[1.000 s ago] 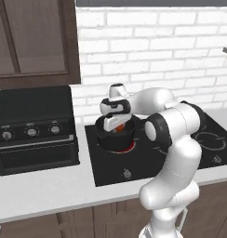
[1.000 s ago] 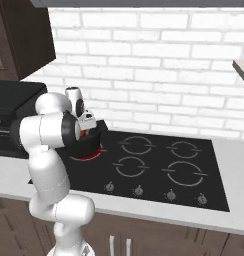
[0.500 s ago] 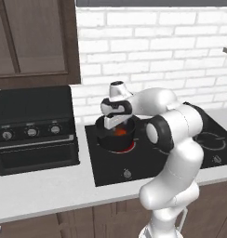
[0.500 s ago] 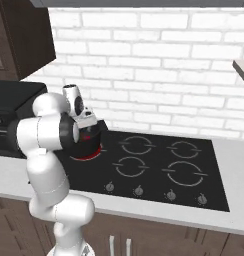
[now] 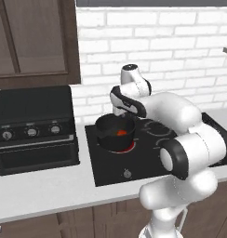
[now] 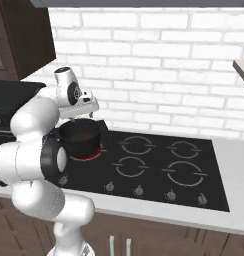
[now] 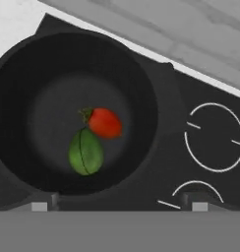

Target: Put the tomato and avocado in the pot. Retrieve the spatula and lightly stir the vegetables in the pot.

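The black pot [image 7: 141, 74] sits on the far left burner of the cooktop. Inside it the red tomato [image 7: 105, 123] lies touching the green avocado [image 7: 85, 152] on the bottom. My gripper [image 7: 119, 206] hangs straight above the pot, open, with nothing between its fingertips [image 7: 39, 206]. From the base views the pot [image 5: 110, 140] [image 6: 79, 145] stands just under the gripper [image 5: 119, 113] [image 6: 83, 116], and a bit of the tomato [image 5: 121, 133] shows over the rim. The spatula is out of view.
A black countertop oven [image 5: 31, 125] stands left of the cooktop [image 6: 159, 165]. The burner under the pot glows red [image 6: 92, 154]. The brick wall runs close behind, and a dark upper cabinet [image 5: 31, 37] hangs over the oven.
The jaws have spread wide and the hand has lifted out of the pot's mouth to just above it. The tomato and avocado lie loose in the pot.
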Tool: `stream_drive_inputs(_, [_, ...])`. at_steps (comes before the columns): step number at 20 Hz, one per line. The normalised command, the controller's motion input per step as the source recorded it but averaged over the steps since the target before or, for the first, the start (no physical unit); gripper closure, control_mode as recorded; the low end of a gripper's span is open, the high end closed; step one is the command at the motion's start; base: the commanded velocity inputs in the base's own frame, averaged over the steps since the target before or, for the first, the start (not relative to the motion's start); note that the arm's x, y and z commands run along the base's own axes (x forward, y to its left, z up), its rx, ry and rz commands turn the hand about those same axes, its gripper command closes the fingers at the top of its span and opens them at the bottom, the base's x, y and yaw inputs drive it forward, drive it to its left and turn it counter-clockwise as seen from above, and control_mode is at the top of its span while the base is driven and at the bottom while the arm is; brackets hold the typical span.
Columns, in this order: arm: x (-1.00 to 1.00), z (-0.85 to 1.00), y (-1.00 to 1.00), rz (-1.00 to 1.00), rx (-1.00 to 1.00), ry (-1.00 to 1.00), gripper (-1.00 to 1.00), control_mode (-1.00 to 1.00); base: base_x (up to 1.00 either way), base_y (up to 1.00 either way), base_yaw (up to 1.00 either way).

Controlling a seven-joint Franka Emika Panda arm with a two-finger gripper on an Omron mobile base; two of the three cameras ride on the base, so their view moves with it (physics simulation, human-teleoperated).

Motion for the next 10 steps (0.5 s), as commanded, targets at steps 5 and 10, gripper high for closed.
stream_drive_inputs(5, [-0.88, 0.70, -0.58, -0.17, 0.07, -0.17, -1.00, -1.00, 0.00, 0.00, 0.00])
stream_drive_inputs(10, [-1.00, 0.41, -0.41, -0.15, 0.13, -0.09, -1.00, -1.00, 0.00, 0.00, 0.00])
